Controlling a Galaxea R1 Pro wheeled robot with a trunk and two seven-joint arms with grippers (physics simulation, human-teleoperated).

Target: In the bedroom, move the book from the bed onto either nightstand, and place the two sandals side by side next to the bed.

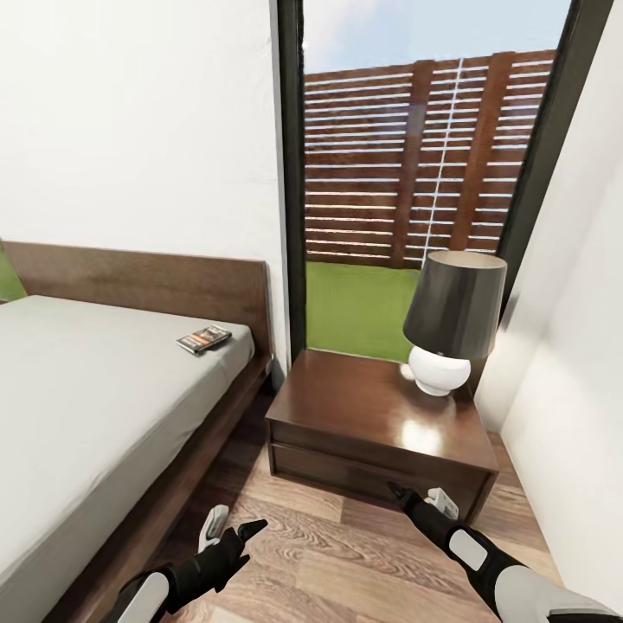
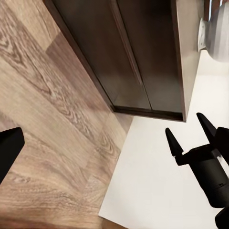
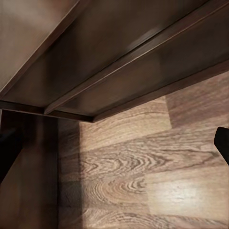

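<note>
Both jaws stand spread and empty above the wood-plank floor [image 1: 346, 554]: the left gripper [image 1: 232, 529] hangs low beside the bed [image 1: 95, 407], its two black fingers apart, and the right gripper [image 1: 420, 497] hovers just in front of the nightstand [image 1: 346, 424], its fingers likewise parted with nothing between them. One book [image 1: 204, 338] lies flat on the light-grey mattress, near the corner closest to the headboard [image 1: 147, 281] and well apart from either gripper. One nightstand, dark brown with a drawer front, sits between the bed and the white wall [image 1: 571, 346] at the right. On its glossy top stands one lamp [image 1: 452, 320], a dark shade over a round white base, set toward the back corner nearest that wall. Behind the nightstand rises one tall black-framed window [image 1: 415, 173], through which a slatted wooden fence, a strip of green grass and pale sky are seen. From the left wrist camera, the right gripper [image 2: 191, 136] appears with its two black fingertips apart, above the pale wall base and next to the nightstand's [image 2: 143, 52] dark front. The right wrist camera looks at the nightstand's [image 3: 119, 52] lower edge over the floor planks [image 3: 143, 181].
</note>
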